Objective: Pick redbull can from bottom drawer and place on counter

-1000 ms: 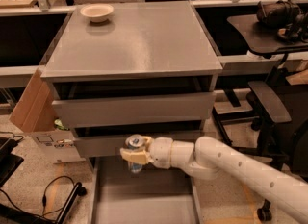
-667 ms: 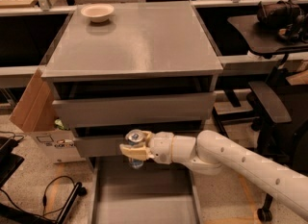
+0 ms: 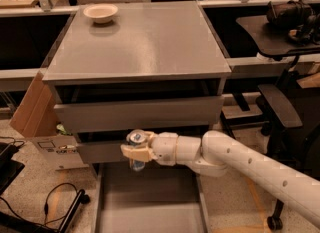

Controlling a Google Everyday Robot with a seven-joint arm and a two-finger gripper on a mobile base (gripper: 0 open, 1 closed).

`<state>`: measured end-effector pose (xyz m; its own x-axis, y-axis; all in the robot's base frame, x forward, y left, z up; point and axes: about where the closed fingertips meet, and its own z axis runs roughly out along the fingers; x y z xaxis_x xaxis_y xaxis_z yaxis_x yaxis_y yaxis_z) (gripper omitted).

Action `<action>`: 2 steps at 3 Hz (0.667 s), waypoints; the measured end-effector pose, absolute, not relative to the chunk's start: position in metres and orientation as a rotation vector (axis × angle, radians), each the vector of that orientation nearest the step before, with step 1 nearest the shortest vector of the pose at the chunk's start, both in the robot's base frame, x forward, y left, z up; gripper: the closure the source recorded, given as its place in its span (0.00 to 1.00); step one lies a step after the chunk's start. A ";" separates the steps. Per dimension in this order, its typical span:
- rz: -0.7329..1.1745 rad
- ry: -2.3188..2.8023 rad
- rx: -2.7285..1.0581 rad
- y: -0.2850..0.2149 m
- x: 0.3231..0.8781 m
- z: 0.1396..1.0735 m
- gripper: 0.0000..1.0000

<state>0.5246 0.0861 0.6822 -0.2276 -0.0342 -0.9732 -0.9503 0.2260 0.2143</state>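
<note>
The redbull can, slim with a shiny silver top, is upright in my gripper. The gripper's cream fingers are shut around the can's body. The can hangs above the back of the bottom drawer, a long grey tray pulled out toward the camera, and in front of the lower closed drawer front. My white arm reaches in from the lower right. The counter, the flat grey cabinet top, lies above and behind the can.
A shallow cream bowl sits at the counter's back left corner. Two closed grey drawer fronts face me. A cardboard box leans at the cabinet's left. Black cables lie on the floor left; a chair stands right.
The gripper with the can has risen slightly and stayed in front of the lower drawer front; the arm has shifted a little left.
</note>
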 end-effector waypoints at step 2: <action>1.145 1.486 -0.912 0.085 0.546 0.793 1.00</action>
